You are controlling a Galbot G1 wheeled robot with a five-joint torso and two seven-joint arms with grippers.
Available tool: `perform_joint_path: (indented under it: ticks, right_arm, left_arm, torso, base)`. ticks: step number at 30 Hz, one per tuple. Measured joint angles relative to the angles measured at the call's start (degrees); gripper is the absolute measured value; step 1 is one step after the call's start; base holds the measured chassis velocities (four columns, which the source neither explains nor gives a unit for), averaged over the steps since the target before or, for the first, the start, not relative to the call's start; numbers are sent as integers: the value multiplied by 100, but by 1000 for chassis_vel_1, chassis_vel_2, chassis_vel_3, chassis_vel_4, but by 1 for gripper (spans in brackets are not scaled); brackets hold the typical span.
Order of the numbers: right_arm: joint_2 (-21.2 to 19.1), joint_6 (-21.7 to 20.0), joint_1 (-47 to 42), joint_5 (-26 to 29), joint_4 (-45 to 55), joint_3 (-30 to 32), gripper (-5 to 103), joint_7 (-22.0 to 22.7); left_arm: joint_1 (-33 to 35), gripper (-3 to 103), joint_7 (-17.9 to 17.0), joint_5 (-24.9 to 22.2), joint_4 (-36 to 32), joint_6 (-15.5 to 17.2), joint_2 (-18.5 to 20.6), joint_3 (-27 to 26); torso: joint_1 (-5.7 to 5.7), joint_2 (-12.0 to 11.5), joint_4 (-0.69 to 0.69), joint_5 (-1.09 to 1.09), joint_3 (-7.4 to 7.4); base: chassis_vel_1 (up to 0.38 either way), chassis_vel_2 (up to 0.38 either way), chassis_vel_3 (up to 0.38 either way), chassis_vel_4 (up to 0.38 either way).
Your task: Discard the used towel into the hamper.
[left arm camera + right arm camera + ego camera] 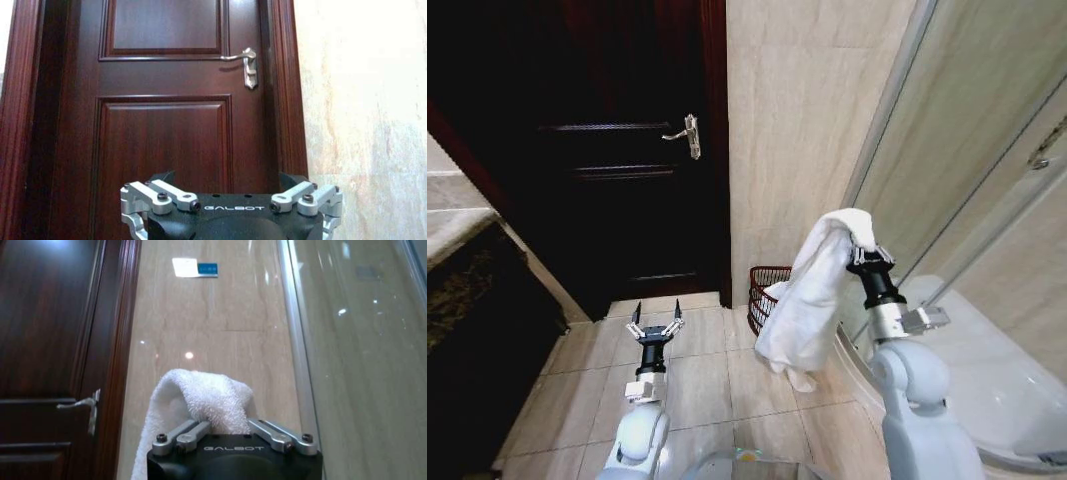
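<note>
One towel (812,300) hangs from the right gripper (867,252), whose jaws are clamped on a bunched fold at its top; the right wrist view shows the cloth (200,405) pinched between the fingers and looping over them. The towel drapes down in front of the hamper (765,292), which stands on the floor against the wall, beside the door (597,150) and near the shower glass (987,150). The hanging cloth hides most of the basket, so whether its tail already reaches the rim is hard to say.

The left gripper (656,322) hovers low over the floor tiles with its jaws spread wide and nothing in them.

The main risk is a miss. The grip point looks to sit toward the glass rather than over the basket's opening, so a release here would likely drop most of the towel beside the hamper. A long tail could also catch on the wire rim and drape outside it, or drag and tip the light basket.
</note>
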Motion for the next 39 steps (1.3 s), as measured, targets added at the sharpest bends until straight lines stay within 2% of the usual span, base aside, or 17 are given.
perform_joint_path:
  ticks: [9,17,26,29,34,37,39]
  right_arm:
    - [-152,-106,433,337,-100,72,4,28]
    - [-453,-314,1049,630,-301,117,4,104]
    - [-1065,-733,2595,1225,-834,-37,4,392]
    - [-1310,-837,3424,1561,-1158,-208,4,537]
    - [-1417,-863,4127,1799,-1513,-354,4,582]
    - [-1465,-897,4999,2008,-1919,-512,4,595]
    - [-1470,-907,5194,2035,-2027,-569,4,601]
  left_arm:
    - [59,100,-44,170,149,-123,-51,-167]
    - [50,100,-83,179,121,-193,-6,-142]
    - [111,100,-81,204,138,-258,-37,-168]
    - [145,100,-84,200,96,-284,-56,-210]
    - [197,100,-87,192,23,-288,-53,-236]
    - [220,100,-89,184,-51,-288,-52,-300]
    - [220,100,-90,183,-61,-289,-57,-316]
  torso:
    - [87,207,0,0,116]
    - [143,351,-1,1,207]
    - [147,362,0,0,215]
    - [146,360,0,-2,212]
    - [144,353,0,2,209]
    - [141,349,-1,-1,205]
    - [141,348,-2,-1,205]
  base:
    - [0,0,0,0]
    - [0,0,0,0]
    - [0,0,0,0]
    - [0,0,0,0]
    - [0,0,0,0]
    - [0,0,0,0]
    - [0,0,0,0]
